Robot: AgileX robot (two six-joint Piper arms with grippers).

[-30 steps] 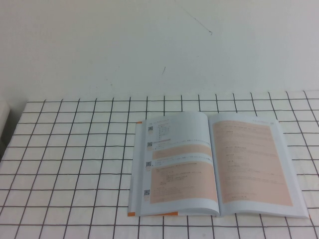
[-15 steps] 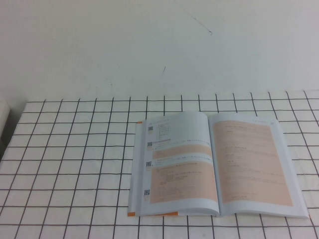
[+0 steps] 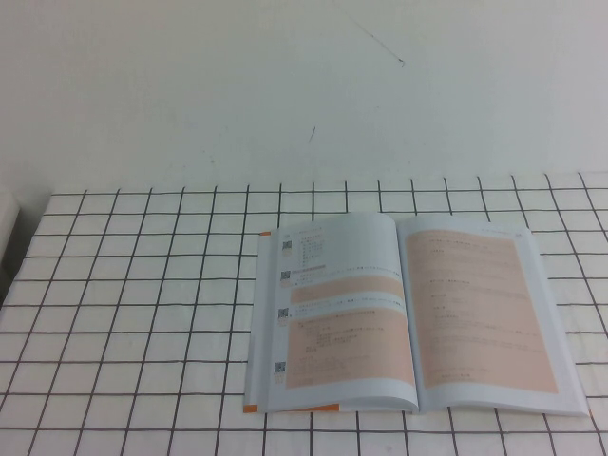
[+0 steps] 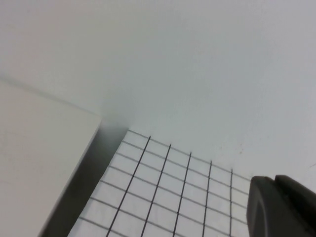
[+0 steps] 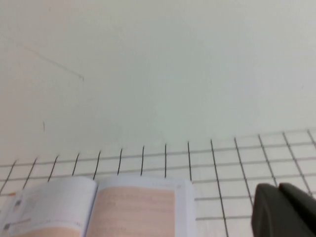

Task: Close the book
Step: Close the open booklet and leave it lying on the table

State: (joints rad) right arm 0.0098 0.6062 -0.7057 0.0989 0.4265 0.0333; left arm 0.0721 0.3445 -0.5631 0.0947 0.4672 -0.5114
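Nothing moved: 1 open book (image 3: 413, 313); L gripper (image 4: 282, 208), R gripper (image 5: 284, 211) nearside, grip unclear.

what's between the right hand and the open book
Nothing visible. The book lies open on the checked cloth, alone. The right hand, outside the high view, faces the book unobstructed; the left hand faces the cloth's left edge.

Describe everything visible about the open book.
The thin paperback book with pale orange-tinted pages lies open flat on the white black-gridded tablecloth, right of centre, an orange cover edge showing at its near-left corner. Nothing else touches it; the left gripper and right gripper appear only in their wrist views, clear of it.
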